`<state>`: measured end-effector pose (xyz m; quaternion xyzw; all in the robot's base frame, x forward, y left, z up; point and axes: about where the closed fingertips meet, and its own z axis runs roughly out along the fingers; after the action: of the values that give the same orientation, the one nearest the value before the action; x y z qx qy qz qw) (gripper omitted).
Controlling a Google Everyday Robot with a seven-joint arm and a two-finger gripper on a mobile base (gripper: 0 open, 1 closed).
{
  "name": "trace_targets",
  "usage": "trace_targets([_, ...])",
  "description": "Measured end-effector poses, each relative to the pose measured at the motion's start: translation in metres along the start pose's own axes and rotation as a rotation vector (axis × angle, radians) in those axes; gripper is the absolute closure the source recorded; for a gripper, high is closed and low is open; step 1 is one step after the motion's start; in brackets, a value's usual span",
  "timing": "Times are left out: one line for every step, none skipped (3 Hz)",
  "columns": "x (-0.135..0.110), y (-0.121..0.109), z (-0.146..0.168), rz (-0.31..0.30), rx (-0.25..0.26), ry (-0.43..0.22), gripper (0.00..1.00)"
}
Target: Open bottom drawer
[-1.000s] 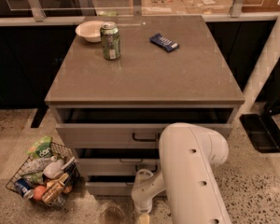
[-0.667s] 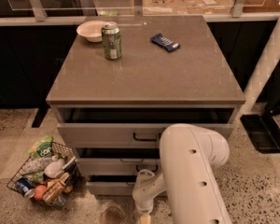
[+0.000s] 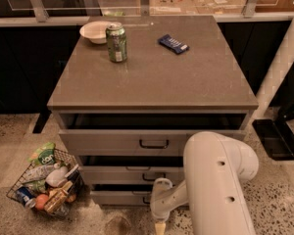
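The bottom drawer (image 3: 118,198) is the lowest of three grey-beige drawer fronts. It stands out a little, with a dark gap above it. Its small black handle (image 3: 146,200) shows only partly beside my wrist. My gripper (image 3: 159,226) hangs low at the frame's bottom edge, just in front of and slightly below the bottom drawer's centre, pointing down towards the floor. My thick white arm (image 3: 218,180) covers the right part of the lower two drawers.
The middle drawer (image 3: 112,174) and top drawer (image 3: 103,143) also stand slightly out. On the cabinet top are a green can (image 3: 116,43), a white bowl (image 3: 95,31) and a blue packet (image 3: 174,44). A wire basket (image 3: 44,185) of groceries sits on the floor left. A black base (image 3: 274,138) lies on the right.
My arm and wrist have shifted slightly to the right in front of the lower drawers. The drawers and the things on top have not visibly moved.
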<state>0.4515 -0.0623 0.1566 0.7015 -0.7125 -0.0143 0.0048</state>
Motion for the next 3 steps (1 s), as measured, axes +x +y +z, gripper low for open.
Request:
trace_targets([0.004, 0.0003, -0.0003, 0.015, 0.037, -0.004, 0.41])
trace_targets([0.0041, 0.0003, -0.0002, 0.015, 0.04, -0.005, 0.64])
trace_targets([0.0025, 0.0, -0.0002, 0.015, 0.04, -0.005, 0.87])
